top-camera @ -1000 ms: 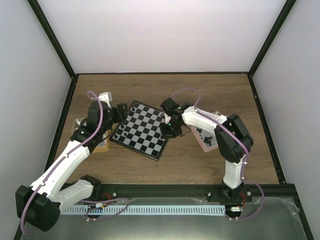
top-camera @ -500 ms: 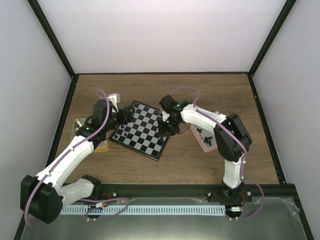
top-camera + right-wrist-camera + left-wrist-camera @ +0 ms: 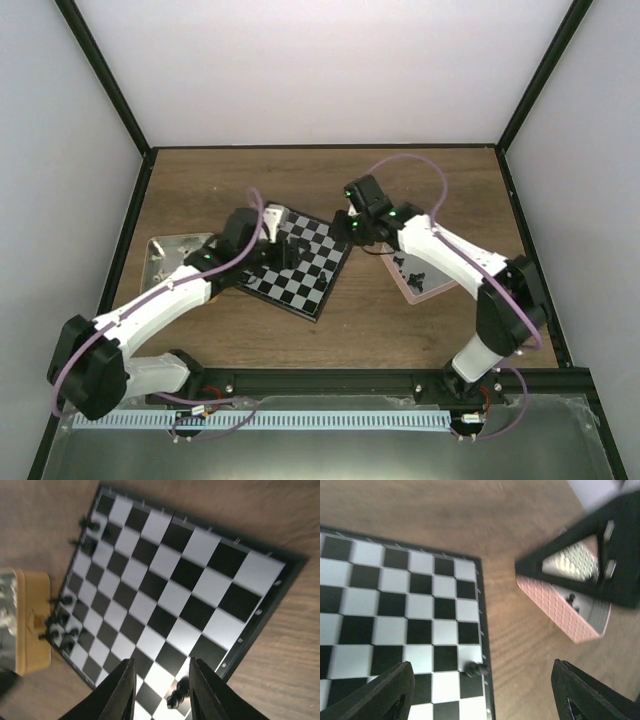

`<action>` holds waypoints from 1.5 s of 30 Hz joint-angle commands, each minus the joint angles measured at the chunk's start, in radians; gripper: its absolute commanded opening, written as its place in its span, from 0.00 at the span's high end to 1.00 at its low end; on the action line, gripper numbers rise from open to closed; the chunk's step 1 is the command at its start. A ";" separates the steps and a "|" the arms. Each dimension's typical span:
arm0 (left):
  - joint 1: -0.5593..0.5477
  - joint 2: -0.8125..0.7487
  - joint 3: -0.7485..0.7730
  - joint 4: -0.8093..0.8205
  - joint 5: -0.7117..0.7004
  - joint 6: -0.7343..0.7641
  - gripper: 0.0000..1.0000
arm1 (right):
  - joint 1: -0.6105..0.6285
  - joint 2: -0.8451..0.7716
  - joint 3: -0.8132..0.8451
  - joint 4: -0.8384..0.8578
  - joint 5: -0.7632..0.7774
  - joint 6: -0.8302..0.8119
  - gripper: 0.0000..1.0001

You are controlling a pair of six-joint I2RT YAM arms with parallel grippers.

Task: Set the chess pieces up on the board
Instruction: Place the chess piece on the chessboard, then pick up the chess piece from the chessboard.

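Note:
The board (image 3: 318,282) lies in the middle of the table, in black and pale checks. A black chess piece (image 3: 177,695) stands upright on a square near the board's rim, between my right gripper's (image 3: 162,696) open fingers and apart from both. The left wrist view shows the same piece (image 3: 476,669) at the board (image 3: 395,610) edge. My left gripper (image 3: 482,700) hovers over the board, wide open and empty. Several black pieces (image 3: 62,627) stand along the board's far edge. From above, my left gripper (image 3: 287,246) is over the board and my right gripper (image 3: 347,224) is at its right corner.
A pink tray (image 3: 437,290) with more black pieces (image 3: 415,272) sits right of the board. A tan-walled tray (image 3: 32,630) stands at the board's left side, also seen from above as the tray (image 3: 156,246). Black frame bars and pale walls enclose the table.
My right gripper has opened, drawn back to the right and left the black piece on the board. My left arm has swung right, out over the board, opening a little wider.

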 commanded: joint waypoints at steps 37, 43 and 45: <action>-0.229 0.536 0.287 -0.214 -0.128 -0.022 0.64 | -0.128 -0.258 -0.334 0.179 0.220 0.101 0.63; -0.228 0.542 0.293 -0.227 -0.147 -0.007 0.76 | -0.128 -0.260 -0.338 0.185 0.222 0.114 0.63; -0.229 0.543 0.298 -0.229 -0.161 -0.006 0.80 | -0.128 -0.259 -0.337 0.185 0.222 0.116 0.63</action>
